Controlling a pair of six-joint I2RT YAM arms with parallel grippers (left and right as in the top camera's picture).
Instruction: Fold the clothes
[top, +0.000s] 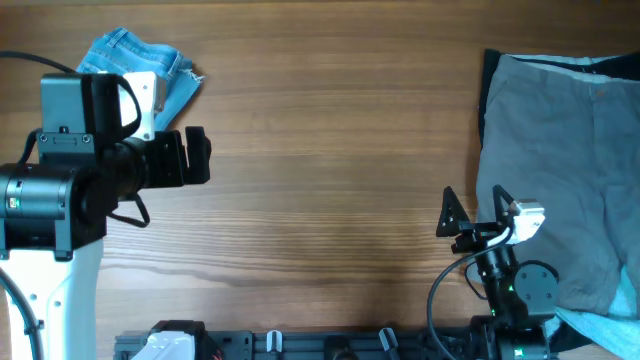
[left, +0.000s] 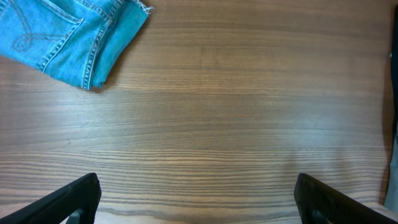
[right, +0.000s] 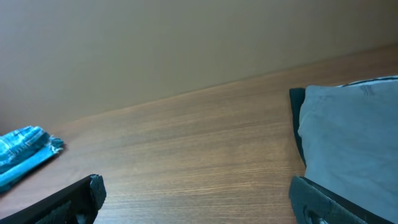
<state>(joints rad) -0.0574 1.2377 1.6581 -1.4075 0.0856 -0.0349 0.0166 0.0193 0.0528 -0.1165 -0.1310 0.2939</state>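
While the jeans (top: 140, 62) sit folded at ten o'clock, the trousers (top: 560, 150) at three o'clock apparently await folding; the left gripper (left: 196, 182) and right gripper (right: 196, 182) hold nothing, jaws apart.

The left arm (top: 60, 190) covers the near part of the light-blue denim jeans (top: 125, 50) at the table's (top: 330, 120) far left corner, so their full length cannot be read. The left wrist view cuts them off at its top and left edges. At the table's right side, the grey-khaki trousers (top: 560, 150) run past the right edge. A dark cloth (top: 486, 100) under them shows only as a thin strip. At the table's near right corner a pale blue cloth (top: 600, 325) is cut off and cannot be identified. The left gripper (left: 196, 186) and right gripper (right: 196, 186) show only fingertips at the bottom edges.
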